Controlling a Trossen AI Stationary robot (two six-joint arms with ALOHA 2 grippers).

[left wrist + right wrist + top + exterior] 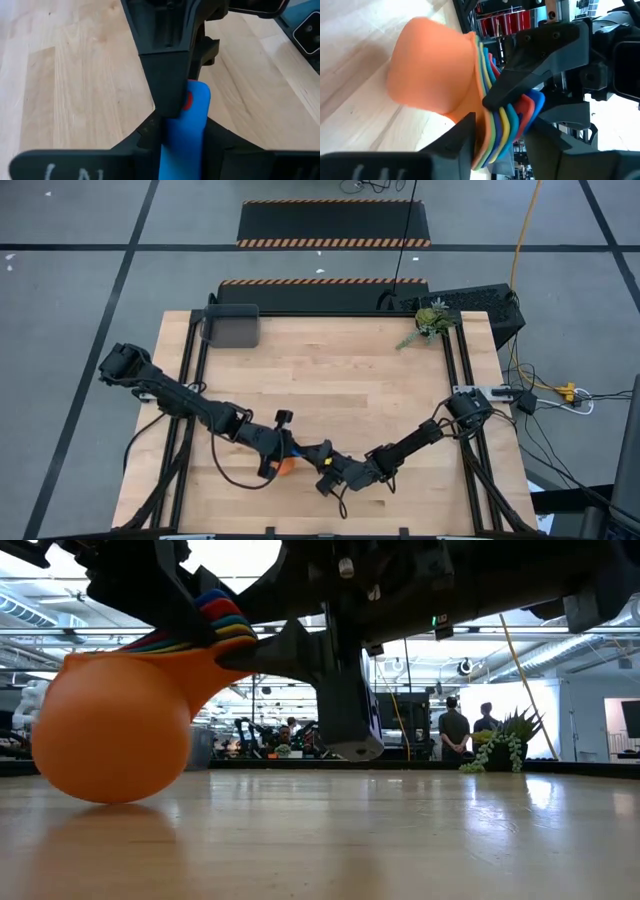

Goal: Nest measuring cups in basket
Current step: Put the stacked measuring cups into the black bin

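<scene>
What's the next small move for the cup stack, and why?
Probably lift the stack just clear of the table, then head for the basket. The cups are nested, orange outermost, resting on the wood near the front edge. Both the left gripper and the right gripper appear clamped on the fanned handles, and the basket sits far off at the back-left corner.

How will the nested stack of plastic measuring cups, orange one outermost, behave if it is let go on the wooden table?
The nested stack of measuring cups probably rocks or rolls: the orange bowl's underside looks rounded. It seems light, rigid plastic. The fanned handles may slide apart once the left gripper and right gripper release.
</scene>
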